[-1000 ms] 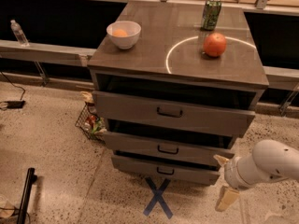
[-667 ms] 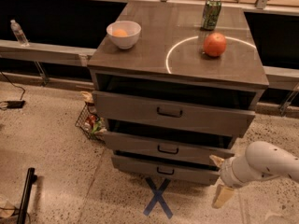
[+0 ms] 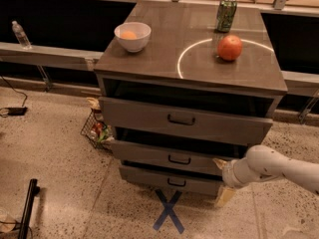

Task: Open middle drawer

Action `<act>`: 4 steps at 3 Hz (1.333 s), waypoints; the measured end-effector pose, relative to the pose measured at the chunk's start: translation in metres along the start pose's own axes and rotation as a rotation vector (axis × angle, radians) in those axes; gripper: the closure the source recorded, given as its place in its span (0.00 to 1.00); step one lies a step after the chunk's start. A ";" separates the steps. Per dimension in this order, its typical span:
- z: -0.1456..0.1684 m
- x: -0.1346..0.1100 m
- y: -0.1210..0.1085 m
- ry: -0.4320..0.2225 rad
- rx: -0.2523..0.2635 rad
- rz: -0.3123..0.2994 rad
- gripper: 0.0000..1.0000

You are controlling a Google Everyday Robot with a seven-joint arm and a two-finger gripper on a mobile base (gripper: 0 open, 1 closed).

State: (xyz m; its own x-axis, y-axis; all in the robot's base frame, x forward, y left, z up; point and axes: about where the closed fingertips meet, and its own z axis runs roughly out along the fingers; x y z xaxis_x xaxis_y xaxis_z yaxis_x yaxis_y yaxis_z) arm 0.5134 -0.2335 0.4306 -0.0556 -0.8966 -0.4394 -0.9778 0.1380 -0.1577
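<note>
- Step in hand: approach. Hand (image 3: pixel 222 179) low at the right front corner of the cabinet (image 3: pixel 164 59), fingers spread, gripping nothing.
- Middle drawer (image 3: pixel 149 153) is second of three; its handle (image 3: pixel 179 159) is untouched.
- Next, probably: move left to the handle, clamp, pull.

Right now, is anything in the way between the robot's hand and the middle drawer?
No. The open gripper sits by the middle drawer's right end, with nothing visible between it and the handle.

A smooth, rounded white arm (image 3: pixel 281 166) is being shown, ending in a greyish wrist band (image 3: pixel 233 174). The gripper (image 3: pixel 222 179) is being seen at lower right, its cream wedge-shaped fingers (image 3: pixel 225 196) spread apart.
</note>
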 end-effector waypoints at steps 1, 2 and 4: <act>0.004 -0.001 -0.027 -0.003 0.044 -0.018 0.00; -0.007 -0.002 -0.050 -0.004 0.096 -0.030 0.00; -0.030 -0.005 -0.066 0.020 0.132 -0.062 0.00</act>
State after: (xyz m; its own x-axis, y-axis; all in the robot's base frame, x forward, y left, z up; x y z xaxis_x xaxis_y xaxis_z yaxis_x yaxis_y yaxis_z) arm 0.5722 -0.2511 0.4693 -0.0008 -0.9130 -0.4079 -0.9444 0.1348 -0.2999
